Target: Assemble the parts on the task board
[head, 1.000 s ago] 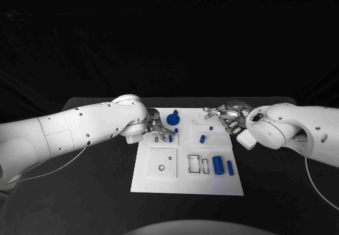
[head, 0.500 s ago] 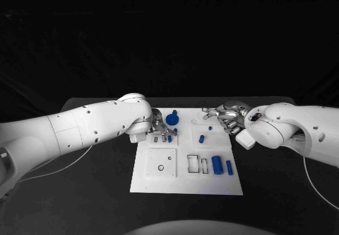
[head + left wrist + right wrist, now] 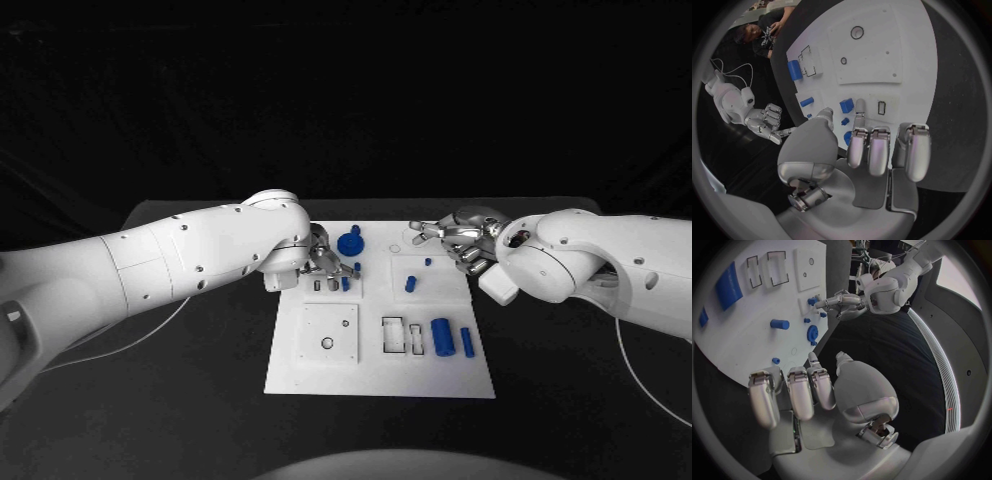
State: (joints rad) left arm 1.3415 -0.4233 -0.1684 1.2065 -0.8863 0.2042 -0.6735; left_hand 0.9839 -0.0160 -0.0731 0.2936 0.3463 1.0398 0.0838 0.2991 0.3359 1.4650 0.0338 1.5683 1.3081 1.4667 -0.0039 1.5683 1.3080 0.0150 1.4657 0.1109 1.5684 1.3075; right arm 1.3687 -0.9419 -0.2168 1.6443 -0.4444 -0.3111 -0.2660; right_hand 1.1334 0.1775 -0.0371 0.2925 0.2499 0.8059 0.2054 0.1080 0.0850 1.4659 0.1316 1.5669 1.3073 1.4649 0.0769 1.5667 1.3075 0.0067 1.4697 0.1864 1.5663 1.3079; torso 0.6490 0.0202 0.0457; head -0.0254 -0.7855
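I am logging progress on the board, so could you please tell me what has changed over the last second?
The left hand has eased slightly down towards the small blue part beside the rectangular slot on the white task board. The right hand stayed at the board's far right edge; neither hand holds anything. The parts have not moved.

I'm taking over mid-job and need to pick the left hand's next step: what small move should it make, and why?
Probably lower the left hand a little and close its fingers on the small blue part just ahead of its fingertips. In the left wrist view the fingers are spread above the task board and hold nothing, and that part lies loose beside an empty rectangular slot. The right hand hovers empty too.
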